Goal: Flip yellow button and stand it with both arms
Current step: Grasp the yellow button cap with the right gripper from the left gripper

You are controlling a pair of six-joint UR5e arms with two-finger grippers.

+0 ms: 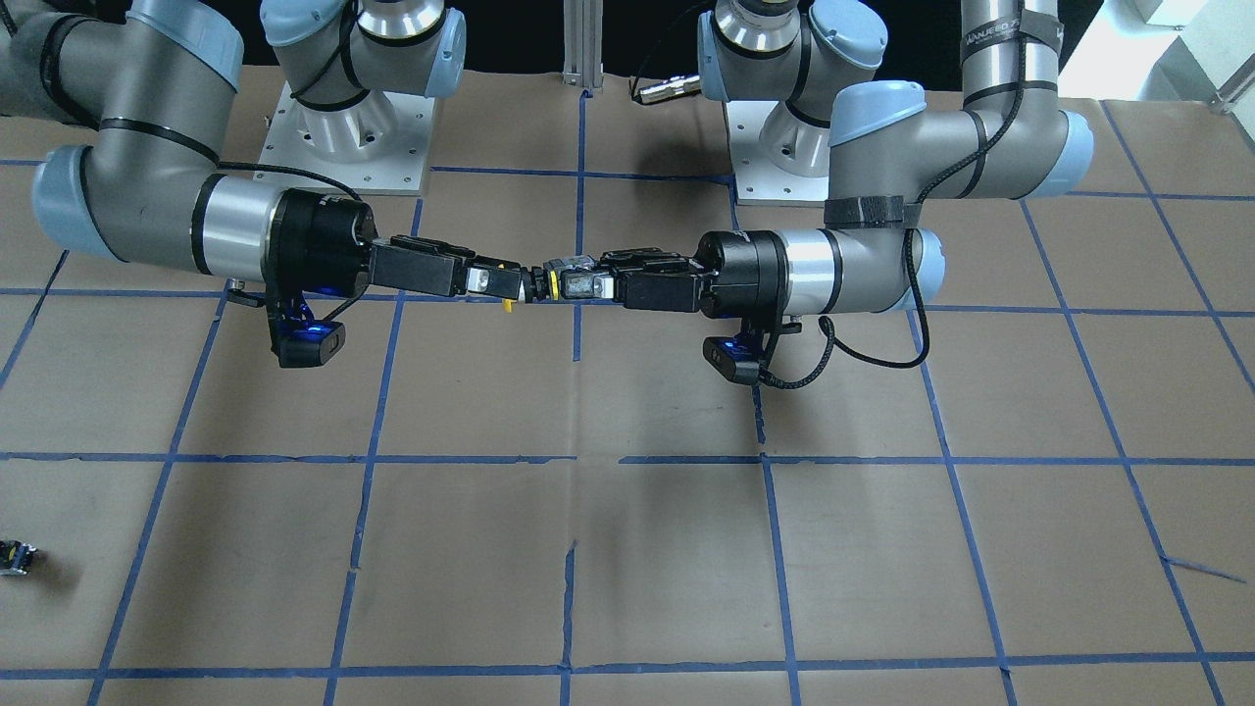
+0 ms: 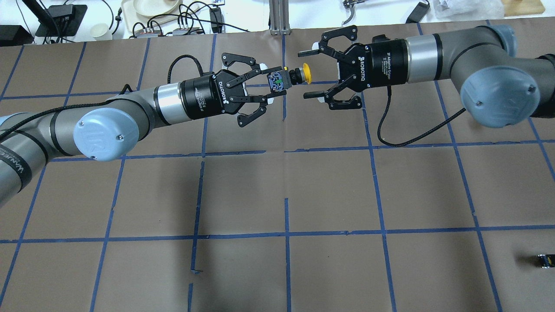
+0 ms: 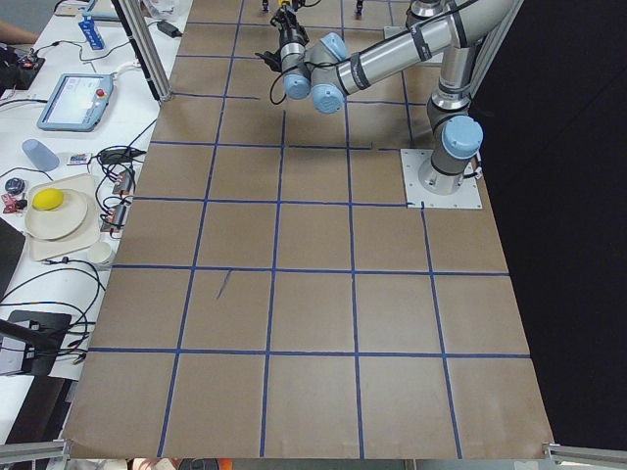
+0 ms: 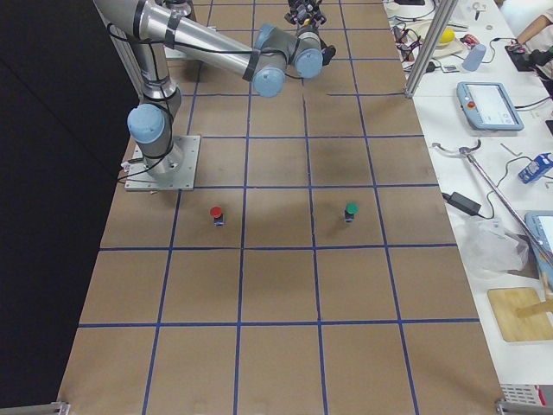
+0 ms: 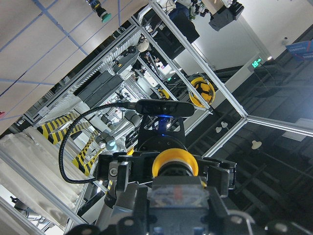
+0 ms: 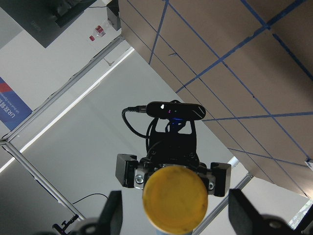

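The yellow button [image 2: 303, 73] hangs in the air between the two grippers, lying sideways. My left gripper [image 2: 269, 84] is shut on its black-and-grey body [image 2: 277, 81], and the yellow cap points at my right gripper. My right gripper [image 2: 307, 73] is open, one finger on each side of the cap without touching it. In the right wrist view the cap [image 6: 173, 198] sits between the spread fingers [image 6: 113, 211]. In the left wrist view the cap [image 5: 175, 164] shows beyond the held body. In the front view the left gripper [image 1: 578, 284] meets the right gripper [image 1: 505, 284], and only a sliver of the cap [image 1: 508, 305] shows.
A small dark switch block [image 2: 545, 260] lies near the table's front right edge and another shows in the front view [image 1: 15, 557]. A red-capped button [image 4: 216, 213] and a green-capped button [image 4: 350, 210] stand on the table to the robot's right. Cables and clutter lie beyond the far edge.
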